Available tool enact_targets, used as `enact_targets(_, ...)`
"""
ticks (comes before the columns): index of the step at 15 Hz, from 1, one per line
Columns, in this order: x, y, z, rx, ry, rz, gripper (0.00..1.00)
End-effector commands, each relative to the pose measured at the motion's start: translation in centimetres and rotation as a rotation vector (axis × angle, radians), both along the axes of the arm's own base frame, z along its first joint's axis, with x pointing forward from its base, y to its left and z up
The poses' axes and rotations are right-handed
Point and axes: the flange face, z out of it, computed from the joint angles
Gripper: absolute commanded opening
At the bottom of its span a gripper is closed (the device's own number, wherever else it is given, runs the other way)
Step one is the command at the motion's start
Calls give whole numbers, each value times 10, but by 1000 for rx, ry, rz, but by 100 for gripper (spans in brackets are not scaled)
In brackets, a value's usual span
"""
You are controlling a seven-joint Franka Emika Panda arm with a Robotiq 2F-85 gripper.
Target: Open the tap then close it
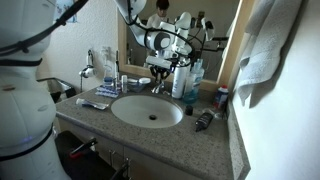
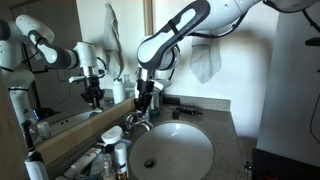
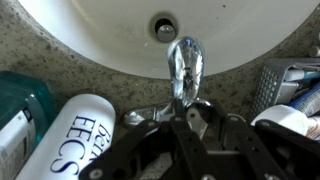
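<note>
Arm (image 2: 182,27) arcs down from the right; end effector (image 2: 143,106) vertical over tap (image 3: 185,62) lever; it is partly closed, most likely on the lever.

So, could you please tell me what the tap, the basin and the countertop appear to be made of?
The tap looks like chrome-plated metal: mirror-bright, with reflections. The basin seems glazed ceramic, smooth glossy white, though enamel is possible. The countertop looks like polished granite or a speckled composite.

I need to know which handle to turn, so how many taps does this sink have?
1. The tap stands at the back rim of the sink, the gripper right at it. Bottles beside it might hide another.
</note>
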Motion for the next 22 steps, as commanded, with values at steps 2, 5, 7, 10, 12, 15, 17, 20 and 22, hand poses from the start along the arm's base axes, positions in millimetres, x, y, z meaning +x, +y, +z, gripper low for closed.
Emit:
enact_targets(2, -40, -17, -11, -4, 147, -16, 8)
enact_targets(5, -41, -16, -13, 0, 151, -13, 8)
enact_targets(7, -43, -16, -15, 2, 152, -10, 8)
enact_targets(10, -44, -16, -15, 3, 152, -7, 8)
enact_targets(12, -44, -15, -15, 4, 152, -6, 8)
enact_targets(15, -42, -15, -13, -2, 152, -17, 8)
enact_targets(17, -37, -17, -8, -5, 102, -59, 54)
enact_targets(20, -43, -29, 0, 37, 46, -137, 69)
enact_targets(22, -52, -40, 7, 72, 15, -184, 84)
